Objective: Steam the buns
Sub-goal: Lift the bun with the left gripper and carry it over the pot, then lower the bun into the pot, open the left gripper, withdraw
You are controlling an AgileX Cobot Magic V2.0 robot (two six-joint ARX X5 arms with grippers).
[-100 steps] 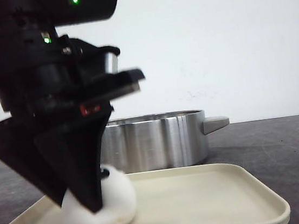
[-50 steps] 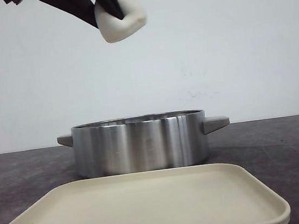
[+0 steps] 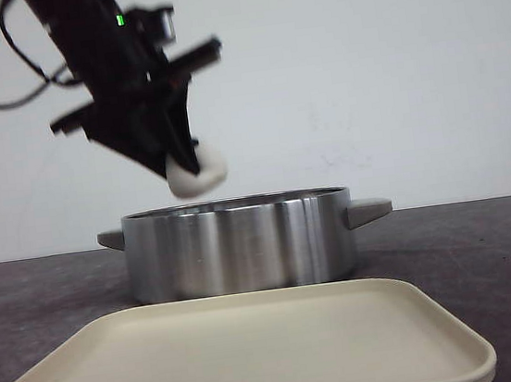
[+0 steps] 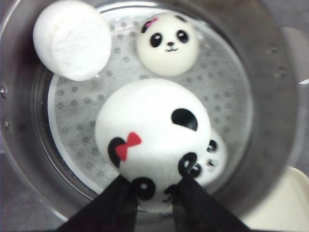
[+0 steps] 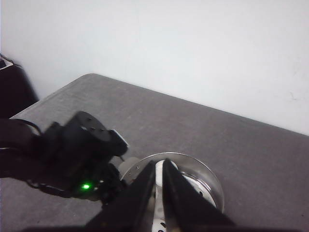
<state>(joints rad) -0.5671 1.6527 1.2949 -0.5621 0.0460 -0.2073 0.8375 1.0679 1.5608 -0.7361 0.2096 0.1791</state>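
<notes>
Left jaws: clenched on panda bun, held over steamer pot for dropping in.
Right jaws: pressed together, empty, waiting above the pot.

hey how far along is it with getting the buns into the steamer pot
Three buns already lie in the pot: one face-up, one tipped over, one half hidden. The left gripper holds the fourth bun above the pot. The tray is bare. Left: lower and release.

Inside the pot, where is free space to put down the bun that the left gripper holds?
The perforated steamer plate is bare between the upright panda bun and the pot wall. Under the held bun it is crowded: another bun lies there, and a tipped bun leans opposite.
</notes>
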